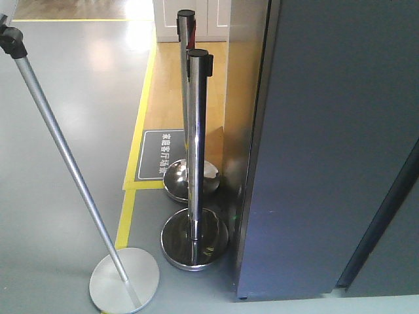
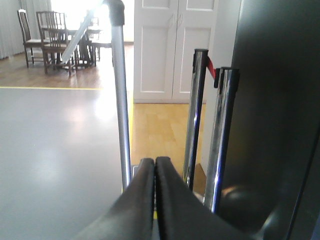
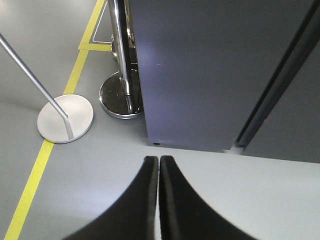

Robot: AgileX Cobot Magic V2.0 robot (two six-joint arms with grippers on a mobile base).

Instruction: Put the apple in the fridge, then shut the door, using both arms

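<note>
The fridge (image 1: 327, 150) is presented as a tall dark grey-blue body that fills the right side of the front-facing view, with its door (image 1: 314, 170) shut flush against it. A dark vertical seam is seen to the right of the door, next to an adjacent dark grey panel (image 1: 393, 255). The apple is not seen in any view.

In the right wrist view, the right gripper (image 3: 158, 165) is shown with its two black fingers pressed together, nothing between them. It is held above the grey floor (image 3: 250, 200), in front of the lower edge of the fridge (image 3: 200, 70) and apart from it.

In the left wrist view, the left gripper (image 2: 155, 167) is likewise shown with fingers together and empty. The dark fridge side (image 2: 275, 100) is located to the right of it, not in contact.

To the left of the fridge, two chrome stanchions (image 1: 195, 163) are stood on round bases, close beside its side wall. Further left of the fridge, a slanted silver pole (image 1: 62, 150) is mounted on a flat round base (image 1: 124, 280). Yellow floor tape (image 1: 137, 144) is laid between the pole and the stanchions.
</note>
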